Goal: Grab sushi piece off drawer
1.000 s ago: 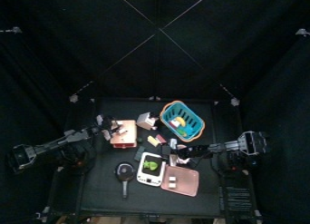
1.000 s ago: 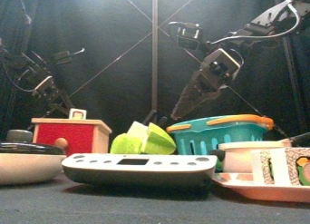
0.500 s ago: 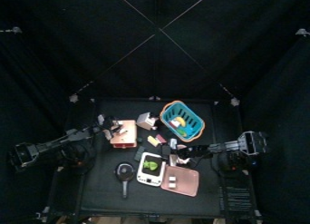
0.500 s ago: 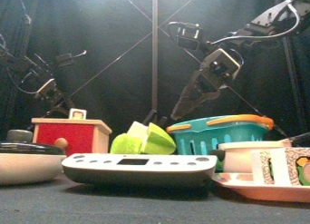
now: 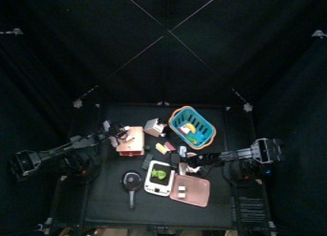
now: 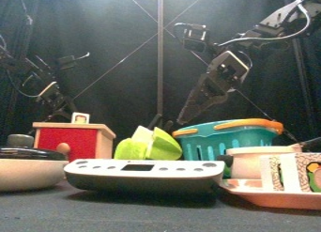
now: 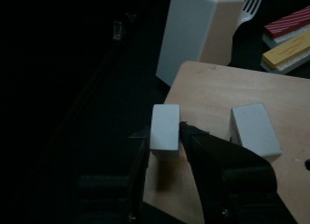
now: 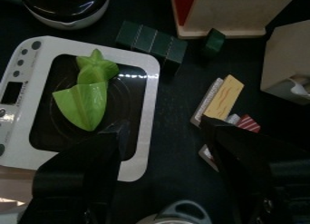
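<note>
The drawer [image 5: 128, 138] is a small boxy unit with a tan top [image 7: 242, 92] and a red front [image 6: 73, 139], at the table's left. Two white sushi pieces lie on that top. My left gripper [image 7: 162, 153] hangs over the drawer [image 5: 118, 137], its jaws open and standing close on either side of one sushi piece [image 7: 165, 141]. That piece still rests on the top; the other piece [image 7: 252, 130] lies apart from the jaws. In the front view a sushi piece [image 6: 81, 117] shows on the drawer below the left gripper [image 6: 51, 97]. My right gripper [image 8: 164, 141] is open and holds nothing.
A teal basket [image 5: 192, 125] stands at the back right. A white toy cooktop bearing a green star fruit [image 8: 85, 92] lies under the right gripper. A dark pan [image 6: 19, 161] and a white box [image 7: 194, 37] crowd around the drawer, and a pink tray lies beside the cooktop.
The left gripper has shifted only slightly above the drawer. The right arm and the things on the table have not visibly moved.
</note>
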Motion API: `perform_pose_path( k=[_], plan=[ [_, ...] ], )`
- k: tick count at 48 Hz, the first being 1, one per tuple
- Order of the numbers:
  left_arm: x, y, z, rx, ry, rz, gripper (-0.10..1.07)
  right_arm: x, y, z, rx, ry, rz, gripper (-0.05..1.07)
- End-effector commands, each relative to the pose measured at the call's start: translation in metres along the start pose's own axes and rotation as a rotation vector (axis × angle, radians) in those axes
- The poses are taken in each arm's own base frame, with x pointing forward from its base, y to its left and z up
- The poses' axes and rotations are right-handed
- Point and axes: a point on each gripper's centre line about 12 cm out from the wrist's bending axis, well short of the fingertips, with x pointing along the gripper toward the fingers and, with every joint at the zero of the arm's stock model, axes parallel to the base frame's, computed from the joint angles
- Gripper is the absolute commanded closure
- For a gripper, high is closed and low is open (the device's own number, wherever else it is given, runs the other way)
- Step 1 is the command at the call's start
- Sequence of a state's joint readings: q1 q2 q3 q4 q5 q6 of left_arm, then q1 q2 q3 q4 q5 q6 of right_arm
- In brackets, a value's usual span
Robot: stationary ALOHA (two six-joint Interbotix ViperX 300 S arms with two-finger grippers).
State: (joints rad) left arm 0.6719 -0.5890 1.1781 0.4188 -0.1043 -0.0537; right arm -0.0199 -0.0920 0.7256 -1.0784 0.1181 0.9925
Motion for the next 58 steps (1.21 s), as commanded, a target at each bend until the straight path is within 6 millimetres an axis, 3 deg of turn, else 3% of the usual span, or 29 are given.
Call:
perform_pose_path(
  k=[1,22,31,58],
  plan=[
    [0.001,0.004,0.008,-0.002,-0.024,0.009,0.31,-0.006,-0.002,0.013,0.005,-0.039,-0.004,0.07],
    [-0.016,0.004,0.009,-0.088,-0.043,0.03,0.33,-0.005,-0.002,0.012,0.009,-0.035,-0.005,0.07],
    [-0.023,-0.006,0.008,-0.172,-0.022,0.0,0.33,-0.005,-0.002,0.012,0.011,-0.035,-0.005,0.07],
    [-0.027,-0.015,0.007,-0.18,-0.013,-0.035,0.33,-0.005,-0.002,0.012,0.01,-0.035,-0.004,0.07]
  ],
)
